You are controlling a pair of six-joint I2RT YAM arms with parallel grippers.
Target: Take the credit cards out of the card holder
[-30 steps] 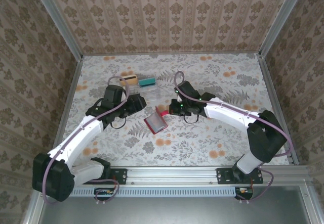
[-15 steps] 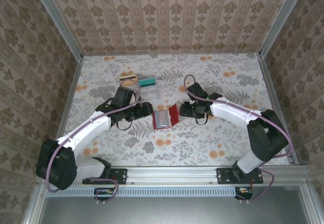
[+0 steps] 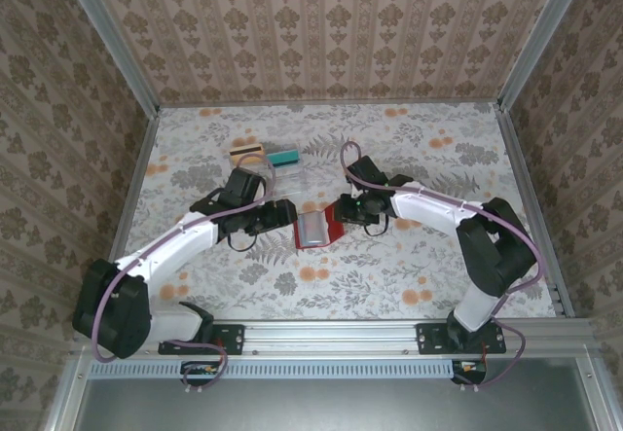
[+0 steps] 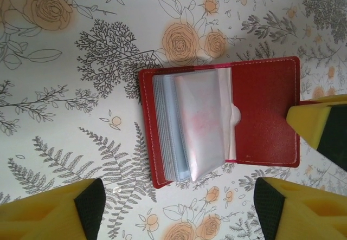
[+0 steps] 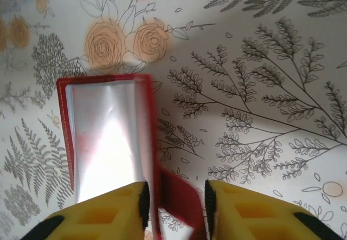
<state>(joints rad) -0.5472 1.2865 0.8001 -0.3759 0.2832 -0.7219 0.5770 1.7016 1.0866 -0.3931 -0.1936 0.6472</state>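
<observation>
The red card holder (image 3: 313,229) lies open on the floral table, its clear sleeves fanned up (image 4: 198,123) and its right cover tilted up. My left gripper (image 3: 284,215) hovers at its left side, open wide, with bare table between the fingertips (image 4: 179,207). My right gripper (image 3: 341,215) is at the holder's right edge, open, with the red cover's edge and tab (image 5: 181,196) standing between its pads; a gap shows on the right side. A teal credit card (image 3: 283,157) and a tan striped one (image 3: 246,149) lie behind the left arm.
A clear plastic tray (image 3: 293,175) sits just in front of the teal card. Metal rails (image 3: 389,334) and patterned walls enclose the table. Open tabletop lies to the right and near front.
The card holder stayed open. My left gripper moved right, up to it. My right gripper let go, pulled back, then came in again at the right cover.
</observation>
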